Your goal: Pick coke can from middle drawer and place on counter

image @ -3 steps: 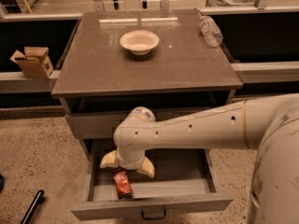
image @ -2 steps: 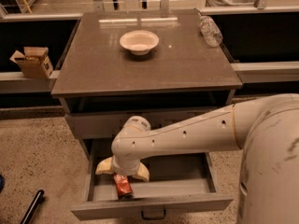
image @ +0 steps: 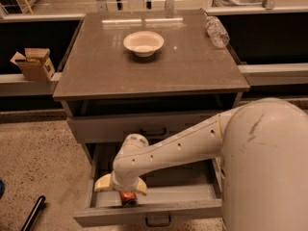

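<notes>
While the wide grey middle drawer [image: 187, 210] stands pulled out at 6 o'clock in the view, its small black handle [image: 158, 220] facing the camera, the robot's bulky white shoulder [image: 267, 172] fills the 4 o'clock corner and takes up more of the view than a second ago. Just behind the drawer's front wall, toward 7 o'clock of the tray, lies the small red coke can [image: 127, 197]. Only a sliver of red shows, whereas a second ago most of its length lay open to view. Right above it hangs the gripper [image: 120, 190], its two cream fingers [image: 102, 183] spread apart to 9 and 3 o'clock of the can, not clamped on it. Since the earlier pictures the gripper has come down and toward the drawer front, so its wrist now covers most of the can. The white arm [image: 178, 146], dotted with small dark holes, runs from the gripper toward 2 o'clock into the shoulder. On the speckled floor at 8 o'clock lies a black rod-like object [image: 33, 213]. Behind the arm sits the grey upper drawer front [image: 106, 128]. Above it the smooth grey-brown counter [image: 192, 71] carries, as before, a shallow cream bowl [image: 143, 42] toward 12 o'clock and a clear plastic bottle [image: 216, 30] lying at its 1 o'clock corner. A brown cardboard box [image: 34, 64] rests on the ledge at 10 o'clock, unmoved.
</notes>
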Tool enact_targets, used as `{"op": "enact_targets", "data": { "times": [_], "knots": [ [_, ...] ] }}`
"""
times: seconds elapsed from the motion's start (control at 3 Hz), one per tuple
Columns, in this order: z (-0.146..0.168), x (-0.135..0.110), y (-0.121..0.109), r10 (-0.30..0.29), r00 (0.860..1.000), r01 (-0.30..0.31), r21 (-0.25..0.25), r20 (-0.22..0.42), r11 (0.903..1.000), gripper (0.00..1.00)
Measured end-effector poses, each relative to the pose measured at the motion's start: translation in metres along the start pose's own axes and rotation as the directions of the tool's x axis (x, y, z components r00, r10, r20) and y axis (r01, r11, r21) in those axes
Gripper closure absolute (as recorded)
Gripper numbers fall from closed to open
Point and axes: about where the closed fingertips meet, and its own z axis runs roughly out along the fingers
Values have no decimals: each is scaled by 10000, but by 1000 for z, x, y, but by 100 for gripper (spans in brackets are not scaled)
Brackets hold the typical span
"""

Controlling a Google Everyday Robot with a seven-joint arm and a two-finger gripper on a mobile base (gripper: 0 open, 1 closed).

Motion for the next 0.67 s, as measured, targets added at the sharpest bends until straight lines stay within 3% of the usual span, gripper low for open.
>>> {"op": "enact_targets", "data": {
  "times": [0.33,0.67],
  "knots": [
    [38,4,11,131,9999,-132,-690,-15,9975,0],
    [59,7,19,281,9990,-262,-563,339,9981,0]
  ]
}}
